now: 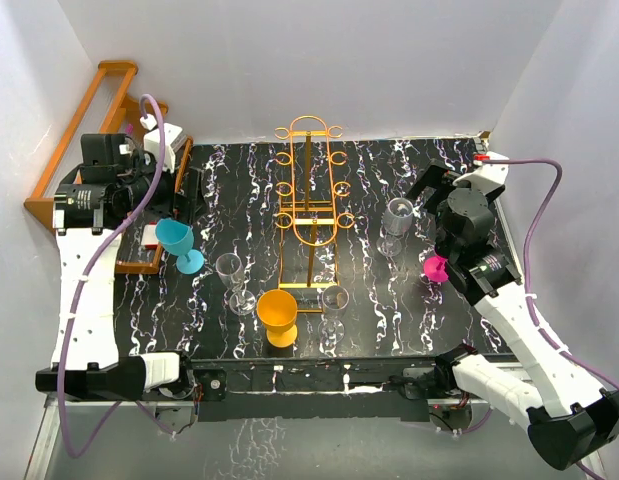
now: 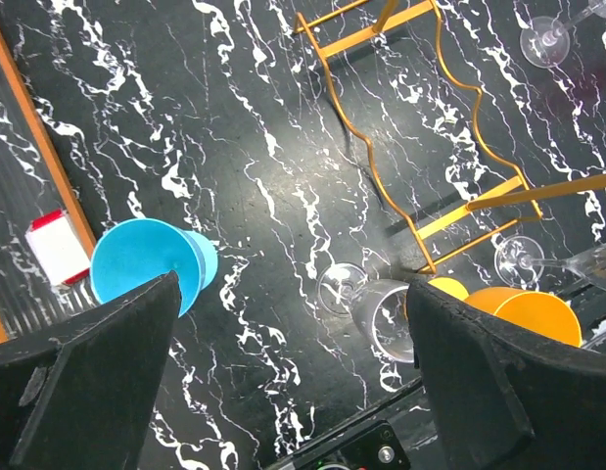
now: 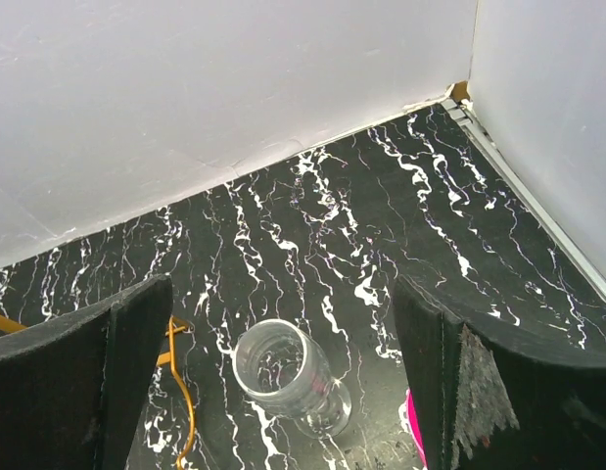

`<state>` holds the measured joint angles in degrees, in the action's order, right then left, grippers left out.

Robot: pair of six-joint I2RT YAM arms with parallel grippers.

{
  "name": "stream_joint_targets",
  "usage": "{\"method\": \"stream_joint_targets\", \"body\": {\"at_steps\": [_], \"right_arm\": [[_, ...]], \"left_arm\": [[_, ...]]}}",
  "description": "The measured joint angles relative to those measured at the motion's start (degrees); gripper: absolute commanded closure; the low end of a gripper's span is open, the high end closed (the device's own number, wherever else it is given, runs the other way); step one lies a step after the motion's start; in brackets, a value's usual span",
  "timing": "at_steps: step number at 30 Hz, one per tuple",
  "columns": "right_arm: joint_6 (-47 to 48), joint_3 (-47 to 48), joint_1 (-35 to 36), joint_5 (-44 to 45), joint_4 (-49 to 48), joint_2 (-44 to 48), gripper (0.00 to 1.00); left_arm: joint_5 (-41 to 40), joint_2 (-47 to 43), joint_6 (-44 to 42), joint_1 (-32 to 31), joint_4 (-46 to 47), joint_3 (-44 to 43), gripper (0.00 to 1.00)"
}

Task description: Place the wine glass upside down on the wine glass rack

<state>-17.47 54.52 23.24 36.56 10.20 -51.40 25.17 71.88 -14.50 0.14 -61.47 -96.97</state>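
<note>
You have a black marbled table point(image 1: 229, 190) with a brown wooden shelf point(image 1: 79, 140) along its left edge, reaching up to the far left corner. A small red-and-white box point(image 2: 58, 247) lies on the shelf's low step. Just beside the shelf, a blue goblet point(image 1: 176, 241) stands upright. An orange goblet point(image 1: 278, 314) stands upright near the middle of the near edge. Toward the right edge you can see a pink cup point(image 1: 435, 268), partly hidden.

End effector point(image 2: 293, 284), jaws apart, above blue cup point(image 2: 141, 259) & clear glass point(image 2: 381, 313).
</note>
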Motion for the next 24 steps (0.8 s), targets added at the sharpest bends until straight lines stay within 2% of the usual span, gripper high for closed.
{"method": "stream_joint_targets", "body": {"at_steps": [5, 9, 10, 14, 19, 21, 24], "right_arm": [[0.0, 0.0, 0.0, 0.9, -0.2, -0.2, 0.01], [-0.1, 0.0, 0.0, 1.2, -0.2, -0.7, 0.01], [-0.1, 0.0, 0.0, 1.1, -0.2, -0.7, 0.01], [-0.5, 0.0, 0.0, -0.5, -0.2, -0.7, 0.01], [-0.9, 0.0, 0.0, -2.8, -0.2, -0.7, 0.01], [-1.0, 0.0, 0.0, -3.7, -0.2, -0.7, 0.01], [-1.3, 0.0, 0.0, -5.1, -0.2, -0.7, 0.01]], "left_arm": [[-2.2, 0.0, -1.0, 0.1, -0.5, -2.6, 0.03], [-10.0, 1.0, -1.1, 0.3, -0.8, -2.9, 0.06], [-12.1, 1.9, -1.1, 0.4, -1.3, -3.4, 0.10], [-16.7, 6.2, -0.6, 1.3, -2.5, -5.4, 0.48], [-17.9, 8.7, -0.3, 4.1, -4.6, -5.6, 0.74], [-17.8, 9.5, -0.5, 5.8, -5.2, -5.6, 0.76], [-17.4, 10.4, -1.0, 9.1, -4.8, -5.0, 0.73]]}}
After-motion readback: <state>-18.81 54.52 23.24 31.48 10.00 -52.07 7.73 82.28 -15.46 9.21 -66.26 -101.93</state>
